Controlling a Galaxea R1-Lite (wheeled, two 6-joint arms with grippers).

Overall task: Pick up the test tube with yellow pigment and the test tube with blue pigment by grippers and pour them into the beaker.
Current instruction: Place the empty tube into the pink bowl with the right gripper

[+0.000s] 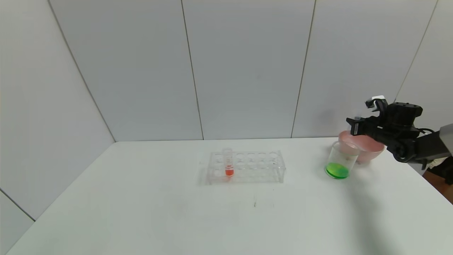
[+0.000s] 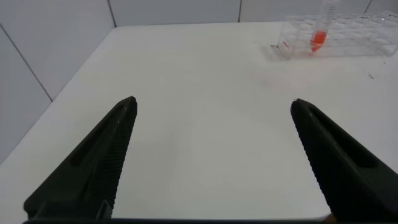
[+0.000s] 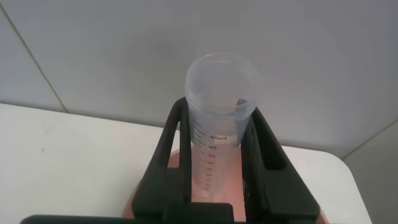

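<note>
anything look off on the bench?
Nothing spilled. The beaker already holds green liquid. The right gripper, over the pink bowl, grips an empty test tube. Only the red-orange tube stands in the rack.

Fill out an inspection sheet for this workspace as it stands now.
Surface: white table, no spills seen.
Job's things: beaker upright, green liquid in its bottom; empty test tube held over the pink bowl; which pigment it held cannot be told.
Clutter: clear rack with one red-orange tube standing in it; the pink bowl sits behind the beaker.
Grippers: right gripper shut on the empty test tube; left gripper open, holding nothing, above bare table.
Cables: black cable at the right arm, off the table.
Surroundings: grey wall panels; a brown surface and some clutter past the table's right edge.
</note>
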